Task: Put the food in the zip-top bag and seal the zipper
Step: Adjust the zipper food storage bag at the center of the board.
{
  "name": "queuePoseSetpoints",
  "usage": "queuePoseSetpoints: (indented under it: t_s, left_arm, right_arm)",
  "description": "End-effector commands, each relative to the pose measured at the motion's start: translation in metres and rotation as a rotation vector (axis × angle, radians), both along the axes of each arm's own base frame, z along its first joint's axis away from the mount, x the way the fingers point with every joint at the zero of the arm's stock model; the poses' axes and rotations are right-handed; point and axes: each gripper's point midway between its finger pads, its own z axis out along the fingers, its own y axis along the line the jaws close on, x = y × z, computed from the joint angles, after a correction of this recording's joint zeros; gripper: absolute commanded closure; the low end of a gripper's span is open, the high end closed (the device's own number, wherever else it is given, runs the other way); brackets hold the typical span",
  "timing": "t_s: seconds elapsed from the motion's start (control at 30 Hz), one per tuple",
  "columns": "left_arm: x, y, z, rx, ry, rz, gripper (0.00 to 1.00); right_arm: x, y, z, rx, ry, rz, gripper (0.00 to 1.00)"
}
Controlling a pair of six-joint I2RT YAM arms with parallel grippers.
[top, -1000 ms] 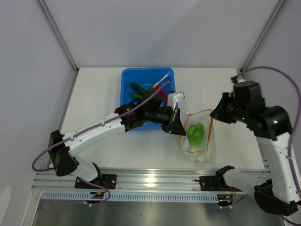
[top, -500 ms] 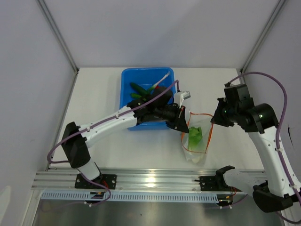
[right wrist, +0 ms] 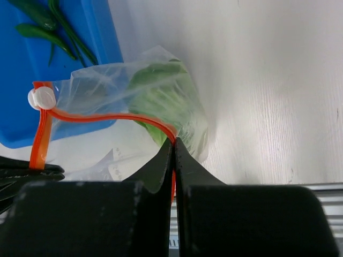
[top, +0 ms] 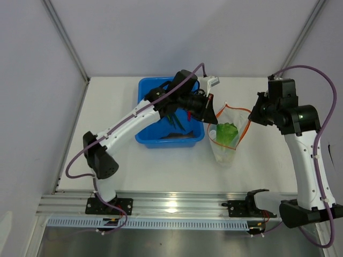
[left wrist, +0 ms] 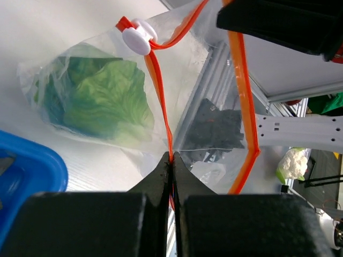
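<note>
The left gripper point(left wrist: 171, 158) was pinched tight, there, fingers closed on the orange strip point(left wrist: 158, 91) along one lip of the bag point(left wrist: 214, 134). Across from it the right gripper point(right wrist: 174, 142) was clamped just as hard on the opposite lip. Between them the mouth hung open in a loop, its long axis running from one gripper to the other. The white slider point(left wrist: 138, 38) sat on the far rim, closer to the left gripper's side.

Below the grippers the bag drooped toward the table point(top: 118, 155), and the cabbage point(top: 227, 133) was down inside it already, well under the strip. The blue bin point(top: 147, 96) lay just left of the bag, beside the left gripper, so by my reckoning the left arm was the nearer one for whatever was left in there. Dark green pods point(right wrist: 43, 27) showed in the bin from the right wrist view.

From above, the left arm covered much of the bin, but I could still pick out green pods and a red chili. I couldn't tell whether the bag's bottom touched the table.
</note>
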Motion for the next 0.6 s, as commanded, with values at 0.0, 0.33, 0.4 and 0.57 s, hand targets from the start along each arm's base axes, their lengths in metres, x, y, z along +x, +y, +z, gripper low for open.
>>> queuePoseSetpoints:
  t_s: [0.0, 0.33, 0.4, 0.57]
  left_arm:
    - [0.023, 0.005, -0.015, 0.013, 0.055, 0.015, 0.99]
    - [0.060, 0.027, -0.045, 0.034, -0.014, 0.170, 0.45]
    - [0.064, 0.039, -0.027, 0.019, -0.067, 0.218, 0.21]
    - [0.077, 0.074, 0.020, -0.024, -0.236, 0.399, 0.00]
  right_arm:
    - [0.019, 0.009, -0.002, 0.023, -0.029, 0.041, 1.00]
    - [0.043, 0.037, -0.042, 0.088, 0.020, 0.125, 1.00]
    - [0.042, 0.044, -0.051, 0.095, 0.042, 0.145, 1.00]
    - [0.041, 0.058, -0.053, 0.097, 0.045, 0.187, 1.00]
